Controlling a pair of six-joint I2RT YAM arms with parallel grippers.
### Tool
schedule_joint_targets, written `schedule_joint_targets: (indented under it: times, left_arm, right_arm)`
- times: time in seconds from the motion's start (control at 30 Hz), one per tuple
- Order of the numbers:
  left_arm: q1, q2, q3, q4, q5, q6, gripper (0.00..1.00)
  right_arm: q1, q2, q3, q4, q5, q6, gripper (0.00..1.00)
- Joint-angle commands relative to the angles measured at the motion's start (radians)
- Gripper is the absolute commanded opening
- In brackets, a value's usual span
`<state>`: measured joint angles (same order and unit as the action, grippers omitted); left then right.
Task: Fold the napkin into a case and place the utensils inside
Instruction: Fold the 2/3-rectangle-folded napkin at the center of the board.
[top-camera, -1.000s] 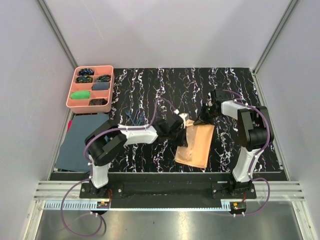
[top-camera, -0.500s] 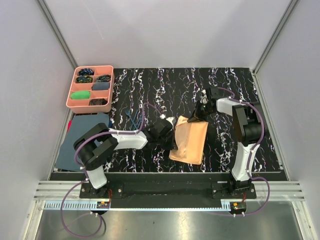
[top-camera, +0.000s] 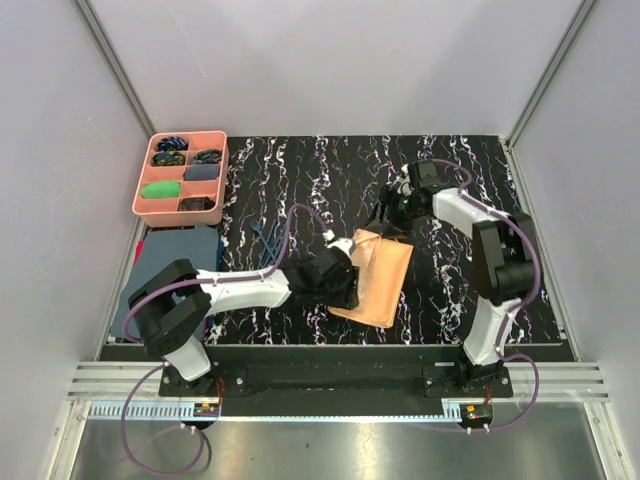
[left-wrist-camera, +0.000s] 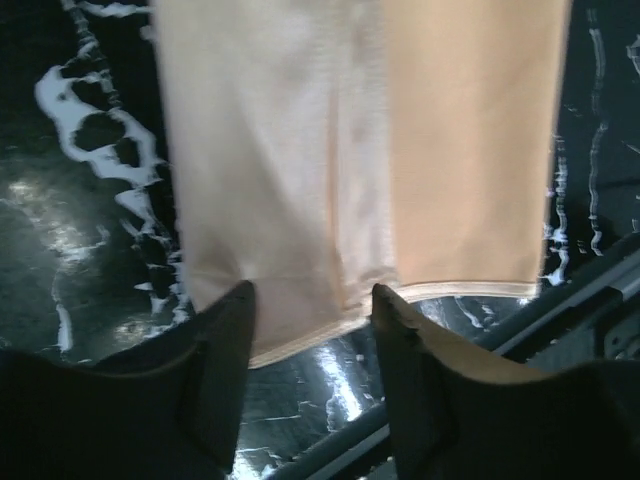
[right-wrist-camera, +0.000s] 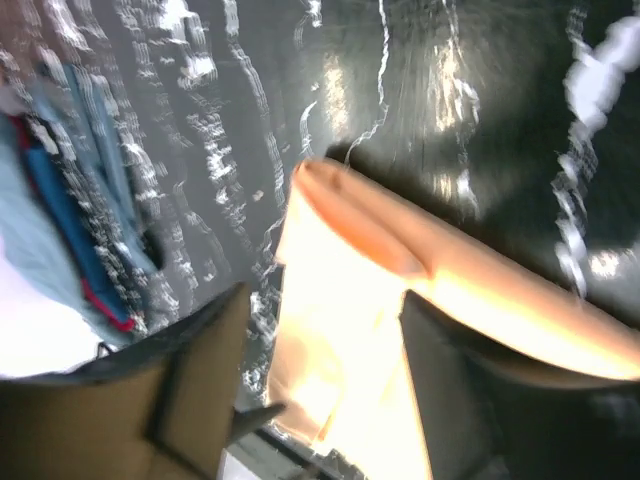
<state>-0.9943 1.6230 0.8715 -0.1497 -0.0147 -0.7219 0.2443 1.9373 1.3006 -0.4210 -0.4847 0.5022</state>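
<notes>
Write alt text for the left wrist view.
A folded peach-orange napkin lies flat on the black marbled table, its near hem between the spread dark fingers of the left claw. A metal rail crosses the lower right corner.

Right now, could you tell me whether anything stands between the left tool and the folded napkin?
Nothing visible does. In the left wrist view the open left tool sits right at the hem of the napkin, with only the marbled table beside it.
</notes>
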Motion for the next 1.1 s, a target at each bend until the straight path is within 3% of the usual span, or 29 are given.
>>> schedule_joint_targets:
  times: [0.0, 0.13, 0.23, 0.5, 0.9, 1.07]
  left_arm:
    - [-0.093, -0.009, 0.139, -0.028, -0.123, 0.052, 0.62]
    - [-0.206, 0.085, 0.274, -0.098, -0.220, 0.087, 0.68]
    - [-0.272, 0.173, 0.381, -0.174, -0.289, 0.099, 0.69]
    - [-0.371, 0.396, 0.670, -0.385, -0.412, 0.122, 0.64]
    - [-0.391, 0.498, 0.715, -0.455, -0.479, 0.108, 0.57]
    - [-0.391, 0.520, 0.713, -0.455, -0.475, 0.108, 0.36]
  right_arm:
    - [-0.068, -0.226, -0.047, -0.105, 0.072, 0.019, 0.81]
    - [-0.123, -0.369, -0.129, -0.159, 0.200, 0.027, 1.00]
    - [-0.172, -0.461, -0.202, -0.179, 0.303, 0.048, 1.00]
    - [-0.275, -0.618, -0.342, -0.197, 0.327, 0.067, 1.00]
    - [-0.283, -0.607, -0.400, -0.177, 0.282, 0.058, 1.00]
    - [-0.283, -0.589, -0.417, -0.154, 0.258, 0.059, 1.00]
